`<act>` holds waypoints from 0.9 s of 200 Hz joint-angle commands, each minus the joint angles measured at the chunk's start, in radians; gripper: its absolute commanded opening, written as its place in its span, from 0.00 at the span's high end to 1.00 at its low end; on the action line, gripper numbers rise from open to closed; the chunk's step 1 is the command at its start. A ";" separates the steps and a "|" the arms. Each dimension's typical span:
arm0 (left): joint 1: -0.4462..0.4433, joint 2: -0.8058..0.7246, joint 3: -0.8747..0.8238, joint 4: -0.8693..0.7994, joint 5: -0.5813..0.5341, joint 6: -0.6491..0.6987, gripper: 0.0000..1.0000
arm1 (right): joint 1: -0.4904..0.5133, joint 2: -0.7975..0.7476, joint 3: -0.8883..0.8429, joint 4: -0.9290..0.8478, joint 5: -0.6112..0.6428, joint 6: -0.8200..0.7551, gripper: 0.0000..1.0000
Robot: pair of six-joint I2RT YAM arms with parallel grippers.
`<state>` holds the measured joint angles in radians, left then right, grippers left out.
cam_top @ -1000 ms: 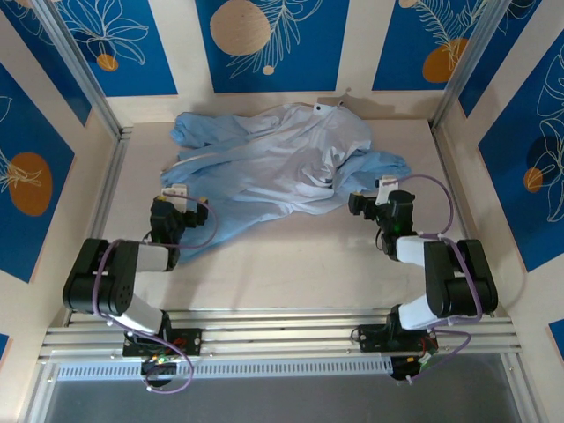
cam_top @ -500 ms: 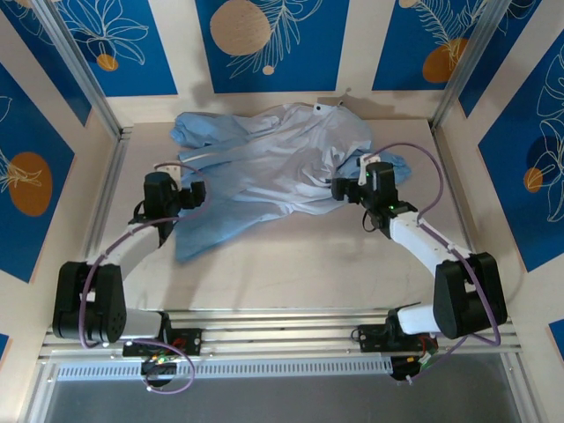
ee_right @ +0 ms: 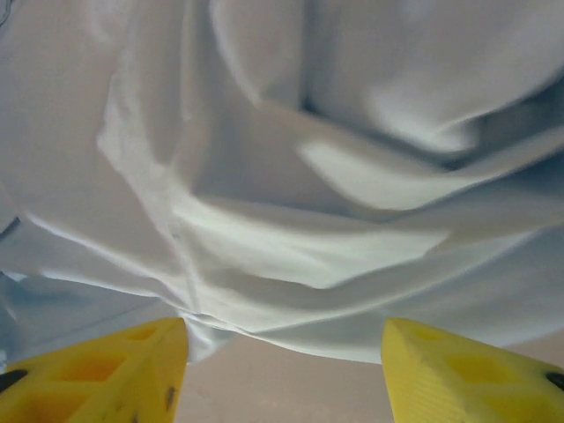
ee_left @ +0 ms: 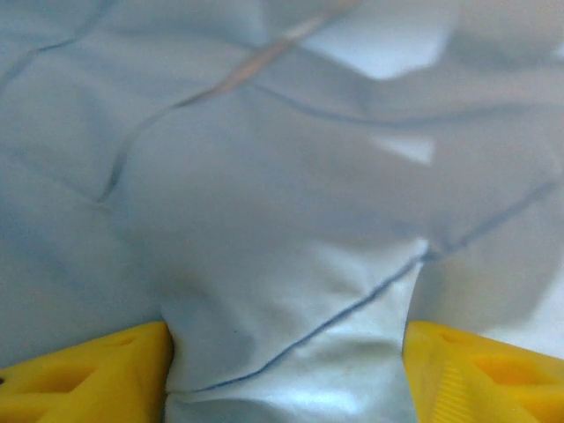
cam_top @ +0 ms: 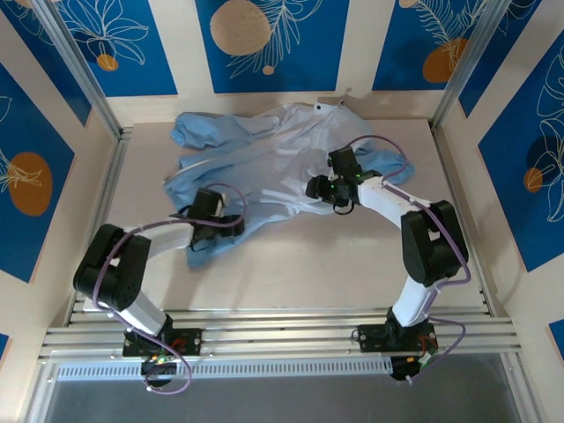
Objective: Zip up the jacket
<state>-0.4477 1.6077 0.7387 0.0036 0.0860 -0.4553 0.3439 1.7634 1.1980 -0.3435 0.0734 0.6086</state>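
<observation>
The light-blue jacket lies crumpled across the back middle of the table, with its paler inside showing at the centre. My left gripper rests on the jacket's near-left hem. In the left wrist view it is open, and a fold of fabric with a dark seam bulges between its yellow fingers. My right gripper sits at the jacket's near middle edge. The right wrist view shows it open, with the pale hem just ahead and bare table between its fingers. I cannot make out the zipper.
Aluminium rails run along the left and right sides of the table, and blue patterned panels wall it in. Bare tabletop stretches between the jacket and the arm bases.
My left gripper has swung right and nearer, from the jacket's left edge onto its near hem. My right gripper has moved left, from the right sleeve to the middle edge.
</observation>
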 commanded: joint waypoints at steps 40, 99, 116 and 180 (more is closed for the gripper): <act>-0.373 0.164 0.203 -0.038 -0.011 -0.143 0.36 | -0.073 -0.001 0.092 -0.167 -0.073 -0.017 0.43; -0.306 0.101 0.440 -0.298 -0.066 0.055 0.32 | -0.058 -0.056 0.027 -0.220 -0.087 -0.031 0.49; -0.199 0.120 0.510 -0.350 0.004 0.089 0.32 | -0.035 -0.063 -0.005 -0.199 -0.083 -0.006 0.49; 0.093 0.407 0.852 -0.417 0.159 0.132 0.36 | 0.035 0.044 -0.010 -0.179 -0.084 0.052 0.49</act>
<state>-0.3962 1.9003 1.4971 -0.3336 0.1619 -0.3622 0.3710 1.7592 1.1835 -0.5102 0.0097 0.6270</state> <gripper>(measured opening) 0.654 0.511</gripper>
